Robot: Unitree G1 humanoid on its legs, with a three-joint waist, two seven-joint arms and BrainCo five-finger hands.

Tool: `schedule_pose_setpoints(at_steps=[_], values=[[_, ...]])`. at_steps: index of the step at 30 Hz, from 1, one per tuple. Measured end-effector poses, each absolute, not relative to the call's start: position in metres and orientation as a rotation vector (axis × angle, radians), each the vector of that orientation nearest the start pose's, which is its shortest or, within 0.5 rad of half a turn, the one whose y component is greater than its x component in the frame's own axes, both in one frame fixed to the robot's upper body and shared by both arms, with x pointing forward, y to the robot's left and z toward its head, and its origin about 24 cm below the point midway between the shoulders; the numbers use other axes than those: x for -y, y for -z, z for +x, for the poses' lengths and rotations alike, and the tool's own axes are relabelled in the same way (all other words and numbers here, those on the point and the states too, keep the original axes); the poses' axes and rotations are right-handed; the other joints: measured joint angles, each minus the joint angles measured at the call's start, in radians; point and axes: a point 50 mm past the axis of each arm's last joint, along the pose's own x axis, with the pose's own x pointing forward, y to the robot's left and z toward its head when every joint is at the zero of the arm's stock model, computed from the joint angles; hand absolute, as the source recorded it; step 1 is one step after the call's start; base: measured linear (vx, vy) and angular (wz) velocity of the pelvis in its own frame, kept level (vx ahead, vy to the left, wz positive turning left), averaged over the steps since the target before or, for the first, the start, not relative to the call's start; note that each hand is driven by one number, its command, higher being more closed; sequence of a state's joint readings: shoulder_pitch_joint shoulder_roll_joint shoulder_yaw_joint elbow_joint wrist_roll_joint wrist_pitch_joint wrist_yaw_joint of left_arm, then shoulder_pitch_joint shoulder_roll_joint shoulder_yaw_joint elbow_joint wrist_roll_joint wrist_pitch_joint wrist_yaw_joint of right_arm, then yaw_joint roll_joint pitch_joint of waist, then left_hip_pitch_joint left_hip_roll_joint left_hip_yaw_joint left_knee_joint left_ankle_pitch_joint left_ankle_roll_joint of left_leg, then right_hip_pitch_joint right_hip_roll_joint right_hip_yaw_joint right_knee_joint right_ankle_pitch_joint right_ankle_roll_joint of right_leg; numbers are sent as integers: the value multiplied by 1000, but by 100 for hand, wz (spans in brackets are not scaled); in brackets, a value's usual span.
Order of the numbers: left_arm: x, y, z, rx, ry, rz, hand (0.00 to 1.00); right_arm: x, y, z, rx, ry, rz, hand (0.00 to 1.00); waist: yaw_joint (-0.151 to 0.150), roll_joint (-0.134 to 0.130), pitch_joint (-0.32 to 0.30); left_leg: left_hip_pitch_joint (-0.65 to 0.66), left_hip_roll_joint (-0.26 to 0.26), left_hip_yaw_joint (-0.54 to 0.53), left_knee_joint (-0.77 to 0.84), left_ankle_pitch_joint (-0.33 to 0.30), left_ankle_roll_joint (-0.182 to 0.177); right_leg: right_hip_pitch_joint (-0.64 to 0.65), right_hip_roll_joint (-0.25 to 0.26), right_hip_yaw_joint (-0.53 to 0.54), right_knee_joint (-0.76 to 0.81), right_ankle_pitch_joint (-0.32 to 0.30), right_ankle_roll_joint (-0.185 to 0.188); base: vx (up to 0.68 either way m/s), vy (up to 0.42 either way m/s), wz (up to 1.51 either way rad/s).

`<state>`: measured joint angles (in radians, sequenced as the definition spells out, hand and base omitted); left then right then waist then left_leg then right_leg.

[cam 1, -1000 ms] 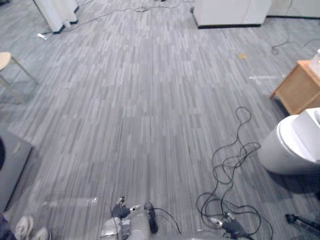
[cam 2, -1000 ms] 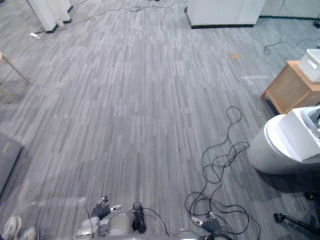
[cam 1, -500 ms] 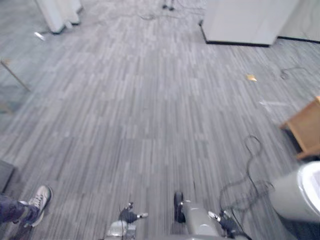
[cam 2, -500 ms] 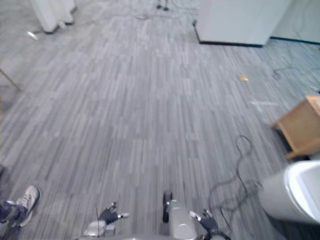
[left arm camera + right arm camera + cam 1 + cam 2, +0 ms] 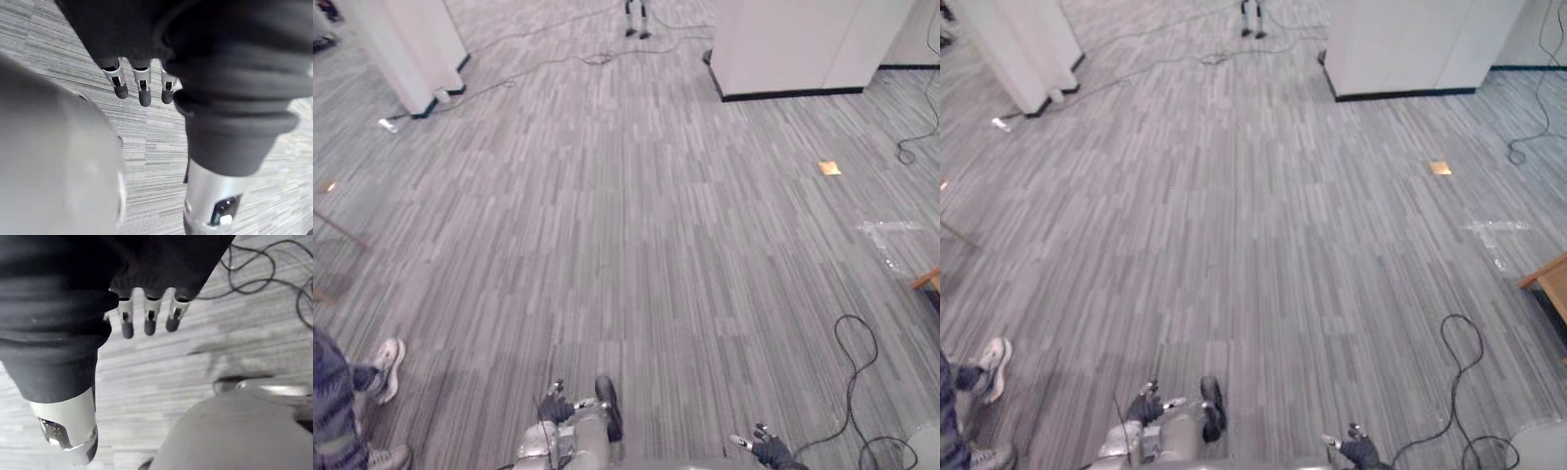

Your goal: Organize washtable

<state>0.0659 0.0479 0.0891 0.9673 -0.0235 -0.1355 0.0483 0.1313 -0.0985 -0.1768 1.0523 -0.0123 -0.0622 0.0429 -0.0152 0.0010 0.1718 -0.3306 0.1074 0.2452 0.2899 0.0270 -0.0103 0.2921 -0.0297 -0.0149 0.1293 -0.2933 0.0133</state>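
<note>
The 2 hands hang low at the near edge over the grey striped floor (image 5: 636,215). The left hand (image 5: 143,87) has its fingers straight and relaxed and holds nothing. The right hand (image 5: 149,318) is the same, loose and empty. A wooden furniture corner (image 5: 1549,278) shows at the right edge; I cannot tell if it is the washtable. A person's shoe (image 5: 385,356) stands near left.

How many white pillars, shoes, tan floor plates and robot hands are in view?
white pillars: 2
person's shoes: 2
tan floor plate: 1
left hand, right hand: 2
Total: 7
</note>
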Motion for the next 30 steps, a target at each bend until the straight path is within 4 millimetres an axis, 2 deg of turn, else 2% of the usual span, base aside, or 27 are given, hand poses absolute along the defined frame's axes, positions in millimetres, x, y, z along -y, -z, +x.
schedule_pose_setpoints(at_steps=[1, 2, 3, 4, 5, 6, 7, 8, 9, 11, 12, 13, 14, 15, 16, 17, 18, 19, 20, 21, 22, 23, 24, 27, 28, 29, 30], values=[[-186, 146, 128, -895, -179, 6, 0, 209, 162, 77, -1102, 199, 19, 0, -3, -4, -6, 6, -9, -19, 8, 10, 27, -22, -19, 2, 65, -3, 3, 843, 345, -17], [-193, 146, 126, -901, -184, 23, 0, 206, 163, 75, -1104, 204, 36, 0, -12, -39, -7, 31, -42, -20, 62, -45, 55, -109, -49, 11, 325, 4, 28, 706, 281, 11], [-196, 146, 126, -903, -187, 30, 0, 203, 164, 74, -1109, 201, 43, 0, -16, -56, -7, 49, -55, -16, 82, -80, 63, -144, -65, 17, 442, 29, 71, 825, 310, 32], [-202, 146, 124, -912, -199, 39, 0, 196, 165, 72, -1121, 191, 59, 0, -23, -87, -6, 98, -81, -16, 114, -147, 75, -207, -90, 39, 654, 143, 179, 690, 194, 32], [-205, 147, 124, -929, -203, 47, 0, 192, 166, 74, -1121, 187, 69, 0, -24, -97, 0, 177, -108, -18, 114, -203, 86, -264, -132, 23, 839, 179, 168, 673, 179, 24], [-205, 149, 122, -947, -201, 48, 0, 193, 165, 76, -1116, 184, 67, 0, -24, -98, 1, 223, -115, -21, 102, -222, 87, -283, -146, -3, 894, 152, 124, 652, 141, 1], [-203, 152, 116, -978, -191, 51, 0, 195, 165, 78, -1109, 175, 56, 0, -24, -88, 5, 336, -118, -22, 41, -246, 84, -315, -148, -43, 925, 84, 44, 619, 107, -2], [-199, 154, 114, -991, -180, 51, 0, 198, 164, 78, -1102, 170, 41, 0, -29, -69, 4, 430, -110, -28, -33, -257, 86, -361, -132, -85, 886, 23, 0, 603, 86, -1], [-197, 155, 113, -998, -168, 55, 0, 199, 163, 80, -1090, 170, 40, 0, -33, -60, 3, 465, -104, -34, -67, -258, 83, -393, -118, -112, 852, 1, -15, 560, 42, 16], [-192, 157, 111, -1010, -151, 53, 0, 204, 160, 86, -1057, 168, 32, 0, -59, -38, 8, 549, -81, -53, -143, -260, 74, -510, -73, -166, 669, -17, -15, 573, -2, 31], [-189, 157, 111, -1015, -145, 48, 0, 205, 158, 89, -1046, 169, 29, 0, -70, -30, 14, 587, -71, -63, -181, -262, 70, -574, -49, -177, 486, 19, -5, 761, -75, 47], [-189, 158, 110, -1025, -140, 54, 0, 205, 159, 89, -1047, 169, 30, 0, -81, -35, 15, 612, -74, -72, -205, -264, 67, -606, -39, -175, 275, 107, 2, 650, -98, 55], [-188, 158, 109, -1030, -140, 52, 0, 204, 159, 88, -1052, 170, 34, 0, -84, -36, 15, 632, -78, -82, -214, -271, 57, -613, -36, -174, 184, 155, 8, 806, -153, 73], [-186, 159, 108, -1036, -144, 42, 0, 205, 161, 79, -1077, 184, 41, 0, -87, -30, 17, 682, -73, -103, -221, -292, 35, -608, -31, -148, 141, 283, 1, 724, -149, 68], [-181, 160, 105, -1043, -153, 17, 0, 206, 162, 74, -1100, 190, 41, 0, -82, -22, 9, 710, -65, -120, -199, -298, 28, -611, -19, -101, 218, 335, -28, 725, -163, 57], [-179, 161, 105, -1041, -162, 3, 0, 209, 161, 75, -1098, 196, 35, 0, -78, -6, 8, 704, -48, -124, -161, -297, 27, -619, -16, -103, 271, 289, -43, 683, -196, 40], [-176, 161, 105, -1037, -173, -21, 0, 213, 160, 77, -1087, 205, 28, 0, -81, 13, 9, 653, -25, -133, -4, -292, 14, -604, -20, -126, 320, 219, -43, 641, -229, 46], [-176, 160, 106, -1031, -206, -50, 0, 216, 158, 78, -1072, 218, 29, 0, -88, 32, 16, 553, 17, -133, 263, -243, -65, -551, -11, -153, 325, 175, -58, 630, -232, 49], [-177, 159, 108, -1021, -222, -66, 0, 218, 157, 77, -1065, 223, 25, 0, -86, 38, 20, 492, 51, -136, 408, -199, -108, -519, 1, -162, 320, 156, -66, 633, -215, 32], [-179, 157, 109, -994, -260, -93, 0, 221, 156, 77, -1065, 226, 14, 0, -74, 46, 25, 394, 118, -127, 659, -166, -160, -449, 34, -172, 307, 118, -81, 632, -184, 6], [-182, 155, 111, -978, -275, -96, 0, 221, 156, 77, -1068, 224, 6, 0, -70, 53, 26, 345, 164, -101, 788, -171, -157, -383, 55, -176, 285, 95, -88, 739, -189, -6], [-188, 153, 112, -961, -286, -86, 0, 218, 157, 77, -1069, 225, 8, 0, -61, 30, 35, 291, 208, -52, 869, -192, -125, -291, 65, -174, 244, 69, -99, 586, -135, -6], [-190, 152, 114, -953, -288, -78, 0, 215, 157, 78, -1068, 224, 17, 0, -58, 21, 34, 266, 214, -23, 870, -203, -108, -255, 65, -170, 217, 61, -99, 504, -120, -12], [-197, 151, 114, -943, -294, -60, 0, 213, 158, 83, -1070, 215, 22, 0, -40, 4, 25, 130, 200, 119, 652, -240, -49, -100, 48, -122, 78, 55, -83, 482, -41, -38], [-197, 150, 114, -938, -300, -70, 0, 213, 158, 85, -1068, 215, 24, 0, -28, 5, 25, 86, 153, 124, 450, -237, -53, -57, 31, -103, 32, 51, -70, 524, 86, -63], [-195, 149, 115, -923, -295, -72, 0, 213, 159, 85, -1076, 214, 24, 0, -18, 5, 24, 68, 97, 96, 193, -203, -89, -16, 10, -82, -9, 42, -52, 639, 151, -56], [-194, 150, 115, -924, -290, -72, 0, 214, 159, 85, -1080, 215, 20, 0, -17, 11, 21, 63, 79, 67, 66, -182, -113, 4, 7, -71, -32, 37, -43, 544, 167, -61]])
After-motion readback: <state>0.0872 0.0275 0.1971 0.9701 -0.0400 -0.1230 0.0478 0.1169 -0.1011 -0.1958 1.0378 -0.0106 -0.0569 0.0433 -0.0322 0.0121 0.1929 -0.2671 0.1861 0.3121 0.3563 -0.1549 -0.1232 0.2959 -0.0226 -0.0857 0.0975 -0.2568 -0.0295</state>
